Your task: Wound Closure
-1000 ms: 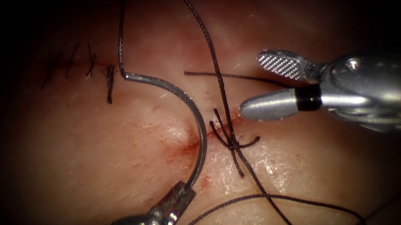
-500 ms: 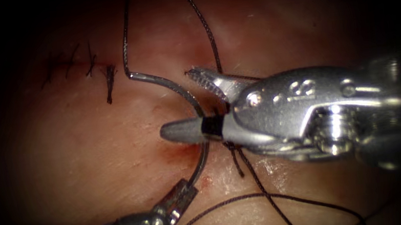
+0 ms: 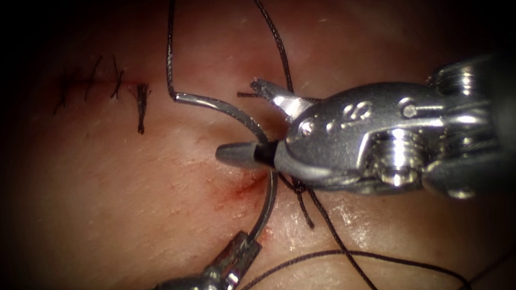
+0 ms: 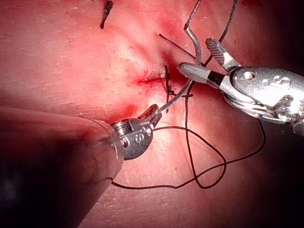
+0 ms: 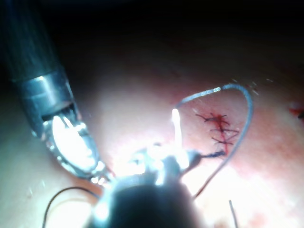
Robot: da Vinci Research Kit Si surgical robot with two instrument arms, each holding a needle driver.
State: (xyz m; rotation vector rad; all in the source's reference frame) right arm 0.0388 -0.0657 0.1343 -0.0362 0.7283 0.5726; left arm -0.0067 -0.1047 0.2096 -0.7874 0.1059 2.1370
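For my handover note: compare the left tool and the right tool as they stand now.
The left tool is shut on the needle near its lower end; the right tool is open, its jaws straddling the needle's mid-curve. The left tool sits below the cut, the right tool over it. Both are steel needle drivers.

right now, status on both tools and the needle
Left tool shut on needle near its tip end. Right tool open astride needle's mid-curve. Needle above the tissue; thread trails below.

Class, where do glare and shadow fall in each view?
Endoscope view: shadow darkens the edges; highlights glint on the right tool, jaws open astride the needle mid-curve, holding nothing. Left wrist view: the left tool, shaft shadowed, grips the needle near its tip, above the tissue. Right wrist view: glare whites out the right tool.
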